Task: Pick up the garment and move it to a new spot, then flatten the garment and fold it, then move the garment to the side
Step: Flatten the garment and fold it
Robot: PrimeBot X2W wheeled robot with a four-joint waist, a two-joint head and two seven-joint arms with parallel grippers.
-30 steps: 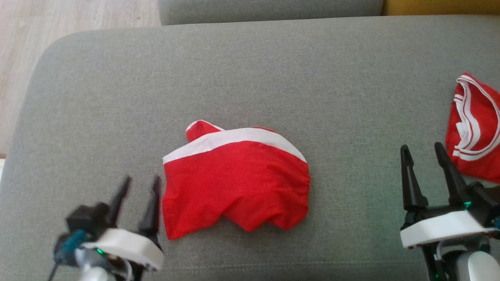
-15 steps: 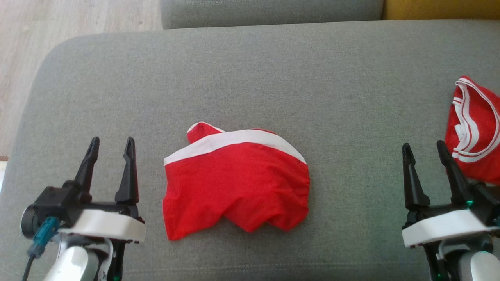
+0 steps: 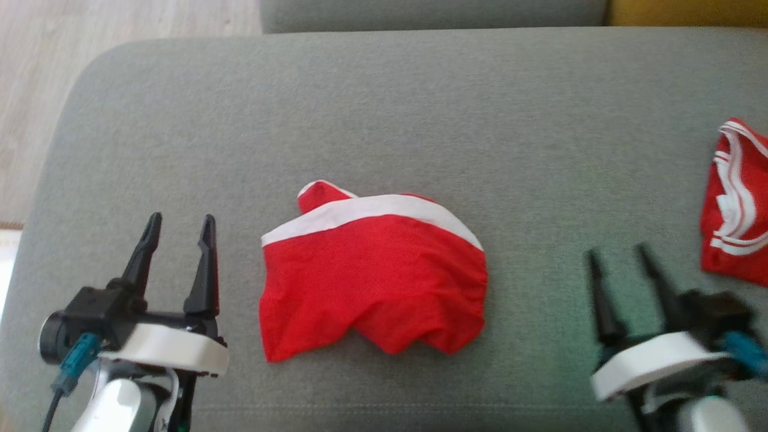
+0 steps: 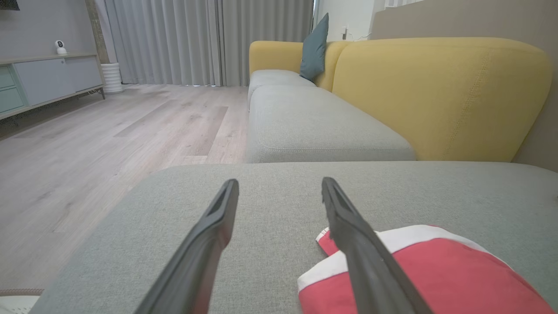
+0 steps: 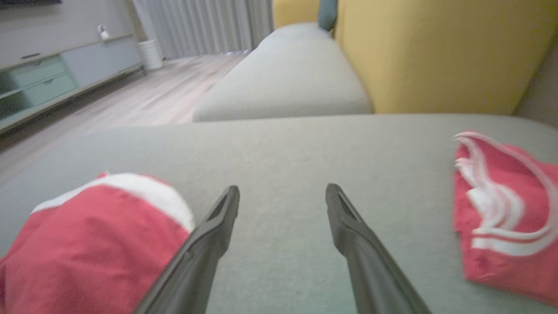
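Head view shows the red garment (image 3: 372, 276) with its white band lying crumpled near the middle of the grey seat cushion (image 3: 384, 108), touched by neither gripper. The left gripper (image 3: 182, 217) hovers just beside the garment's left edge, its fingers spread apart with nothing between them. The right gripper (image 3: 617, 252), blurred, hangs well apart on the garment's right, its fingers likewise spread and empty. A second red cloth (image 3: 735, 228) with white stripes lies bunched at the cushion's right edge, near the right gripper but apart from it. In the left wrist view another grey seat (image 4: 314, 122) stands beyond the cushion, with a yellow backrest (image 4: 436, 96) along its side and a teal pillow (image 4: 314, 48) leaning upright against it. A pale wooden floor (image 4: 109, 139) runs to grey curtains (image 4: 209, 39). A low cabinet (image 4: 43, 78) lines the wall with a small white device (image 4: 60, 46) on top, and a white ribbed pot (image 4: 112, 77) stands beside it, its inside hidden
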